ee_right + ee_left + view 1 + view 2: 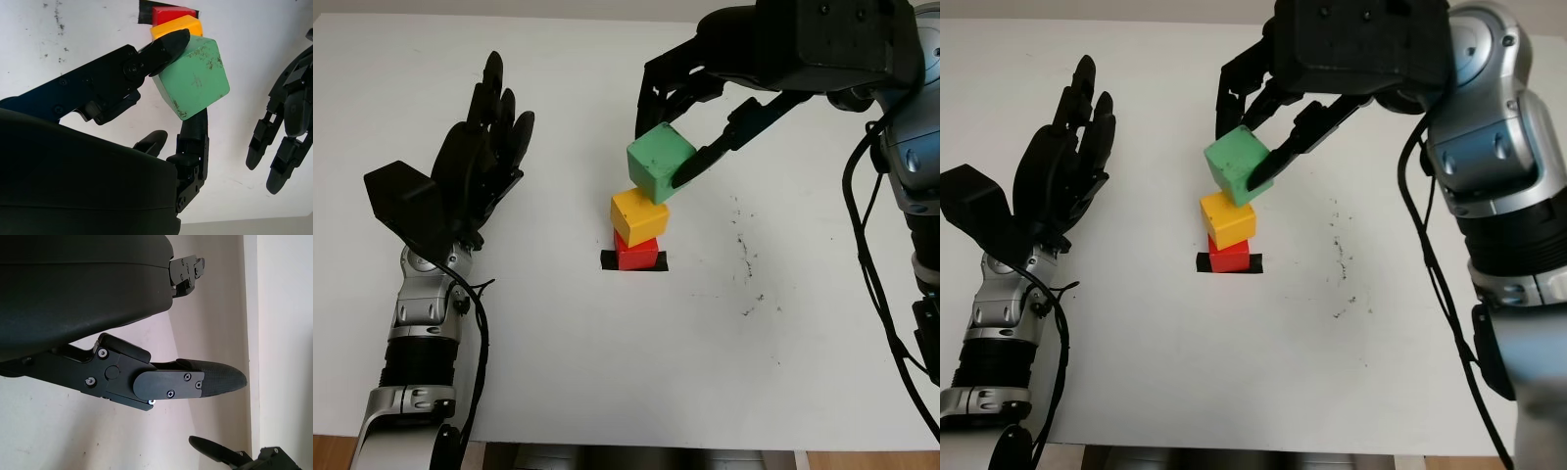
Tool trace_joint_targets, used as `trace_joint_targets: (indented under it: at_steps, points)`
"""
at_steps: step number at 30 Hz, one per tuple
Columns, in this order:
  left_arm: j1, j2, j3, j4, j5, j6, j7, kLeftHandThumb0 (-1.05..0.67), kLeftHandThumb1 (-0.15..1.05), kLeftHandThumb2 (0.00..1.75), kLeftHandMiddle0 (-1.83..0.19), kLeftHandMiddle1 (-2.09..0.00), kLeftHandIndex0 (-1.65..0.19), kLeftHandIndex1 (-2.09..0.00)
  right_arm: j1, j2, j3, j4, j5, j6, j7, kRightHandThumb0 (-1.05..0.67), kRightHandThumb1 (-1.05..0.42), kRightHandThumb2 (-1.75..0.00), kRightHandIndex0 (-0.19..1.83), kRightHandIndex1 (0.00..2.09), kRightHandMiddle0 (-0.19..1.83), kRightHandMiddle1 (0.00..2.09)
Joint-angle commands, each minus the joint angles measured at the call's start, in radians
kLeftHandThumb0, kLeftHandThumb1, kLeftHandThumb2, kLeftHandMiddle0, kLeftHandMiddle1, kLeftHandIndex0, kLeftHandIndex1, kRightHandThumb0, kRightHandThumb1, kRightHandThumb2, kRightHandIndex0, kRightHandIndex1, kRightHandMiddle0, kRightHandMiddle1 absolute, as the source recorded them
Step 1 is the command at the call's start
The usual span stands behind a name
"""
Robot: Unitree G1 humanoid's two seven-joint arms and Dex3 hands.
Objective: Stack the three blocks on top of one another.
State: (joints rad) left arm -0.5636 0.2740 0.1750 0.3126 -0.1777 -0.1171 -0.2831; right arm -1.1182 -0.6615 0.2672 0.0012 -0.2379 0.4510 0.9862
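Near the middle of the white worktop (783,372), a red block (637,253) sits on a black tape mark (607,261), with a yellow block (640,214) stacked on top of it, turned a little off the red one's edges. Green block (660,163) is tilted, just above the yellow block at about its 1 o'clock. Whether its lower corner touches the yellow top I cannot tell.

Right robot hand (677,127) comes in from 1 o'clock of the stack and is grasping the green block: one finger (710,157) pressed on its right face, other fingers on the far-left side. Wrist view of the right robot hand shows the same grip — one fingertip (168,44) on one side of the green block (193,76), another finger under the opposite side, yellow block (176,27) and red block (173,12) just beyond it.

Left robot hand (480,147) is at 9 o'clock of the stack, well apart from it, released and holding nothing, fingers pointing toward 12 o'clock, above the worktop. It also shows in the right wrist view (286,122), beside the green block but clear of it.

Small dark scuff marks (744,259) speckle the worktop at 3 o'clock of the stack.
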Motion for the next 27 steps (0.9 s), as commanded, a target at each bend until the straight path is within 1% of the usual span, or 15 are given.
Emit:
trace_joint_targets:
  at_steps: [1, 7, 13, 19, 22, 27]
  points:
    - [0.017, 0.008, -0.001, -0.025, 0.006, 0.003, 0.004, -0.78, 1.05, 0.43, 0.19, -0.03, 0.19, 0.0, 0.007, 0.007, -0.008, -0.01, 0.005, 0.005, -0.014, -0.49, -0.94, -0.06, 0.23, 0.55, 0.37, 1.6]
    - [0.021, 0.006, 0.003, -0.031, 0.0, 0.006, 0.003, -0.78, 1.05, 0.41, 0.19, -0.04, 0.19, -0.01, 0.044, 0.031, -0.022, -0.023, 0.023, 0.012, -0.067, -0.5, -0.94, -0.06, 0.19, 0.59, 0.36, 1.64]
    - [0.021, 0.009, 0.004, -0.027, 0.001, 0.002, 0.0, -0.77, 1.05, 0.41, 0.19, -0.04, 0.19, -0.02, 0.075, 0.039, -0.036, -0.023, 0.05, 0.007, -0.1, -0.49, -0.95, -0.06, 0.18, 0.62, 0.35, 1.67]
    - [0.017, 0.015, 0.004, -0.013, -0.001, -0.013, -0.02, -0.77, 1.05, 0.43, 0.19, 0.0, 0.19, 0.0, 0.104, 0.041, -0.049, -0.022, 0.07, -0.006, -0.123, -0.48, -0.96, -0.06, 0.17, 0.63, 0.33, 1.67]
    - [0.019, 0.013, 0.005, -0.019, -0.001, -0.005, -0.017, -0.79, 1.05, 0.43, 0.19, -0.01, 0.19, 0.0, 0.119, 0.04, -0.048, -0.031, 0.067, 0.004, -0.137, -0.48, -0.96, -0.06, 0.17, 0.63, 0.32, 1.66]
    - [0.02, 0.018, 0.011, -0.013, -0.004, -0.022, -0.028, -0.78, 1.05, 0.45, 0.19, -0.01, 0.19, 0.0, 0.128, 0.043, -0.046, -0.034, 0.078, 0.041, -0.138, -0.48, -0.96, -0.05, 0.15, 0.62, 0.33, 1.66]
